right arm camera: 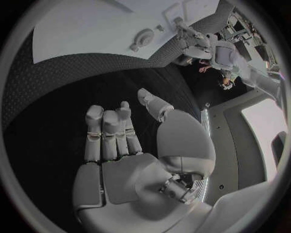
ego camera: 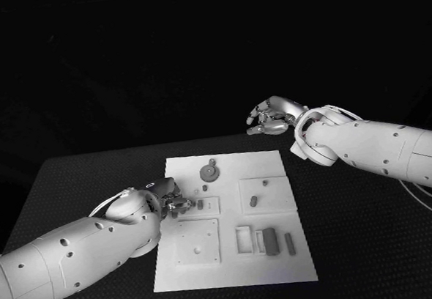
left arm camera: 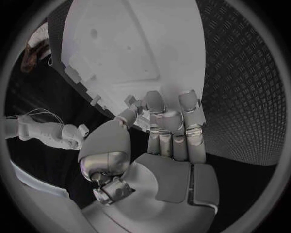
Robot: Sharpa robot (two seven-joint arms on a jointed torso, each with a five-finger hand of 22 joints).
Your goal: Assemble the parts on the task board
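The black, ribbed bench [ego camera: 93,187] carries the white task board [ego camera: 241,264] at its middle, grey parts [ego camera: 272,240] on it. My left hand [ego camera: 169,202] rests at the board's left edge, whether gripping anything I cannot tell. My right hand [ego camera: 272,115] hovers beyond the far edge, fingers curled, holding nothing.

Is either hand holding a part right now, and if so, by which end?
The right hand holds nothing; its fingers are apart beyond the task board. The left hand has its fingertips at the board's edge; whether they pinch a part cannot be told.
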